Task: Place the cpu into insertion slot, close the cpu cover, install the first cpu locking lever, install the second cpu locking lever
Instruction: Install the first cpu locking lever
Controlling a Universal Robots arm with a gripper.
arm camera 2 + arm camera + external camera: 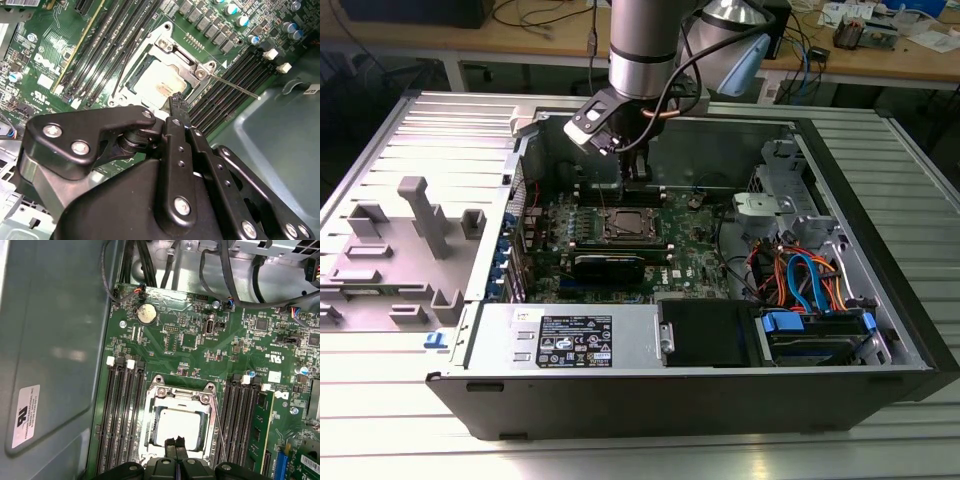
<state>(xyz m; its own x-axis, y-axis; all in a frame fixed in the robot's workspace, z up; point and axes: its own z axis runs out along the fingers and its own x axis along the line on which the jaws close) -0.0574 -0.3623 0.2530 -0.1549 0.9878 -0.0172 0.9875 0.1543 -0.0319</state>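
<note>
We see the silver-topped cpu [181,426] seated flat in the insertion slot [207,387], right beneath the gripper [176,442]; the cpu cover [177,394] lies lowered around it.

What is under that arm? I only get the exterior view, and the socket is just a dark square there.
Observer: In the first wrist view the cpu lies in the insertion slot, its silver top framed by the cpu cover.
Operator: Is it holding something?
Observer: Nothing visible; the gripper is shut, tips over the cpu's edge.
Operator: Anything loose?
Observer: In the second wrist view a thin lever juts over the memory slots.
</note>
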